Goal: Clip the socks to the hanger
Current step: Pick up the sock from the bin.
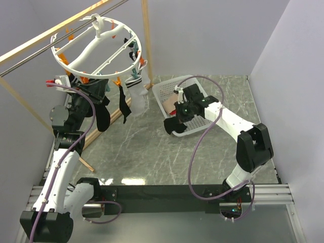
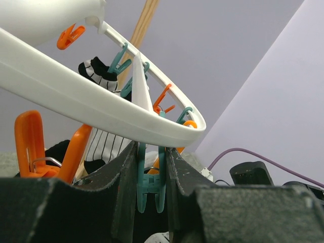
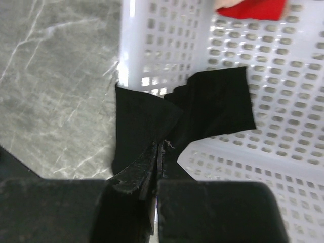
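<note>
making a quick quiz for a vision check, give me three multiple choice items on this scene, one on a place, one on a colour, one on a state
1. Where is the right gripper?
A. on the bare table
B. over the white basket
C. by the arm bases

2. What colour is the clip between the fingers of the left gripper?
A. orange
B. white
C. teal

3. What is the right gripper's state?
A. shut on a black sock
B. open and empty
C. shut on a red cloth

Answers:
1 B, the top view shows it above the basket.
2 C, the left wrist view shows a teal clip hanging from the hanger between the fingers.
3 A, the right wrist view shows the fingers pinched on the sock.
</note>
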